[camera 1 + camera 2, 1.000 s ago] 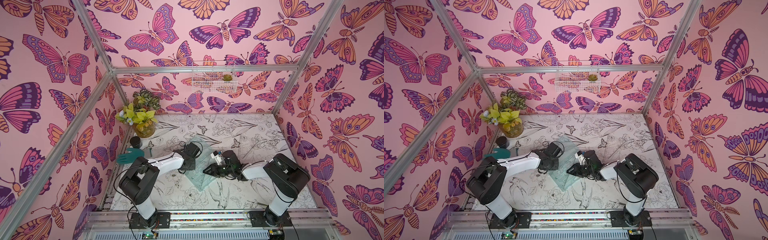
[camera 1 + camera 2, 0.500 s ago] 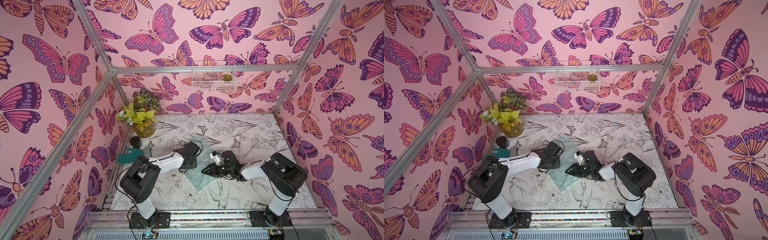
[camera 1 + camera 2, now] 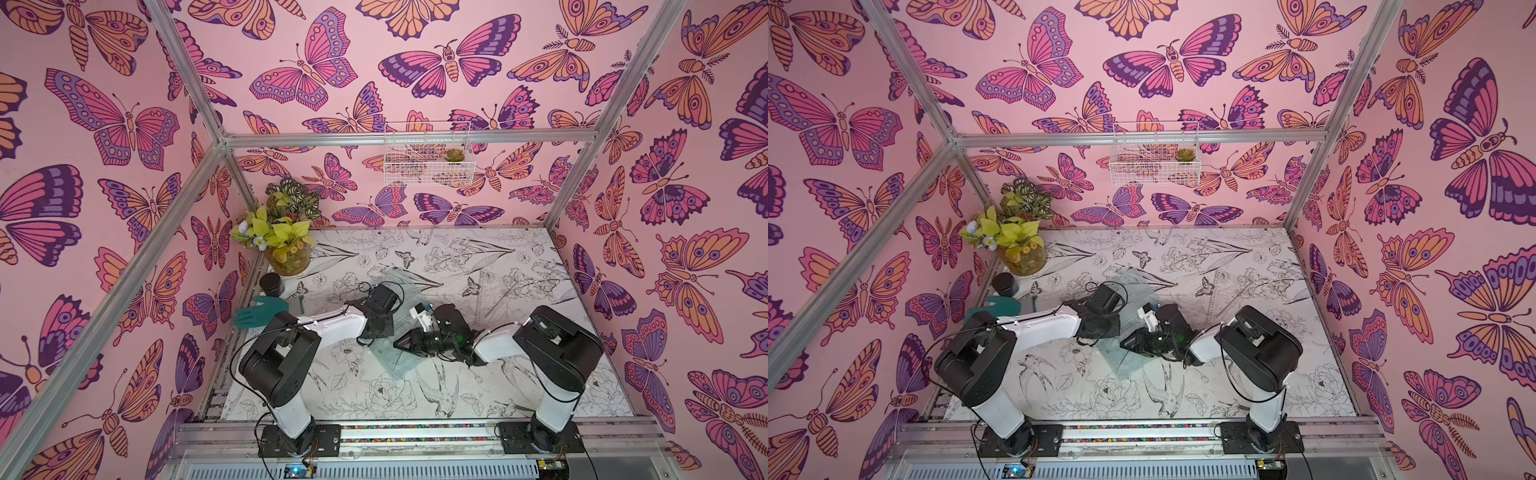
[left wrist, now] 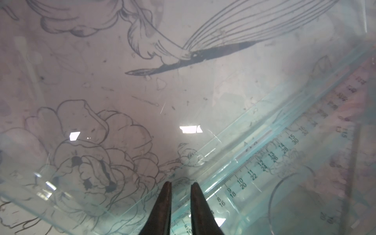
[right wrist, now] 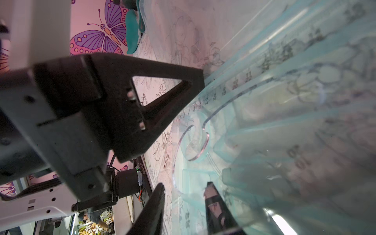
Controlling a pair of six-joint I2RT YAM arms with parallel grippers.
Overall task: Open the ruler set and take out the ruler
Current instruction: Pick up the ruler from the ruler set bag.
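The ruler set (image 3: 394, 360) (image 3: 1122, 362) is a translucent pale aqua case lying mid-table between both arms. My left gripper (image 3: 376, 330) (image 3: 1100, 329) comes at it from the left. In the left wrist view its jaws (image 4: 181, 184) stand nearly together, pinching the case's aqua rim. The ruler (image 4: 251, 167), with printed numbers, lies in the case and runs under one finger. My right gripper (image 3: 401, 345) (image 5: 186, 189) straddles the case's edge (image 5: 264, 122). One finger sits behind the plastic. The other stands clear of it, with a strip of table showing between.
A teal glove (image 3: 259, 312) and a black jar (image 3: 272, 284) lie by the left wall, with a potted plant (image 3: 286, 249) behind them. A white wire basket (image 3: 428, 166) hangs on the back wall. The frame rail (image 3: 415, 430) runs along the front.
The right gripper has crept a little to the left along the case. The left arm and the case look much the same.
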